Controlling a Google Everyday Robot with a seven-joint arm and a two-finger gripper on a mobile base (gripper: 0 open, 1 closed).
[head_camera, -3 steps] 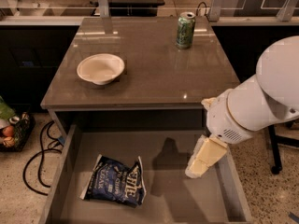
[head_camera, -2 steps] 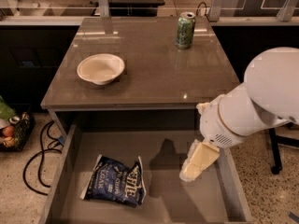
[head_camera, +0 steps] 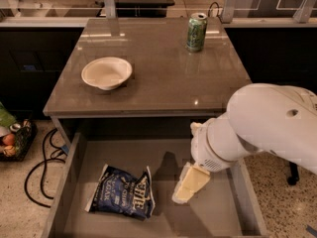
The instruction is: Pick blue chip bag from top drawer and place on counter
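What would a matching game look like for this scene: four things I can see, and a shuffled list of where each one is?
Things:
1. blue chip bag
2. green soda can
3. white bowl
4. claw

Places:
A. standing at the far right of the counter
B. over the right half of the open top drawer
C. lying in the drawer's left half
D. sitting on the counter's left side

Pairs: 1-C, 2-A, 3-D, 4-B

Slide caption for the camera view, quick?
Gripper hovers inside the top drawer, beside the blue chip bag.
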